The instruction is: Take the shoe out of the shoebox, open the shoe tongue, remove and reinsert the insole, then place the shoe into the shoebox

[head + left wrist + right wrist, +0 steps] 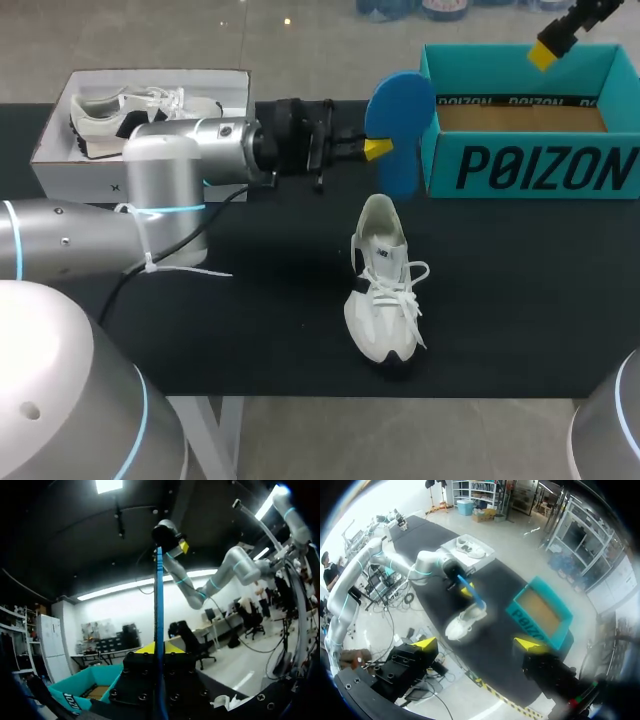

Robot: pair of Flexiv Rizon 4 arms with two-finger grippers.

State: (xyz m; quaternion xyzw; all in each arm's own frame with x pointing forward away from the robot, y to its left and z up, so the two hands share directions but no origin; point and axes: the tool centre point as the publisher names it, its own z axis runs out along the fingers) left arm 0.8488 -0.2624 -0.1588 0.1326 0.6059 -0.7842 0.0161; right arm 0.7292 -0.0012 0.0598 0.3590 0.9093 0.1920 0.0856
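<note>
1. Desk (250,320): black top, carrying every item below.
2. Left arm (170,165): silver, comes in from the left and lies across the desk in front of the white box, its wrist level with the teal shoebox's near corner.
3. Teal shoebox (530,168): open, back right of the desk, brown floor showing inside; no shoe in it.
4. White box (60,165): open, back left, holding a second shoe (130,108) on its side.
5. Shoe (383,290): white, laced, upright on its sole at mid-desk, toe toward the front edge, heel toward the boxes, apart from both boxes.
6. Insole (400,125): blue, held up off the desk just beside the teal shoebox's left wall, above and behind the shoe.
7. Left gripper (378,150): fingers closed on the insole, whose thin edge runs up between the yellow tips in the wrist view.
8. Right gripper (476,644): high above the desk over the teal shoebox, fingers spread wide, holding nothing.
</note>
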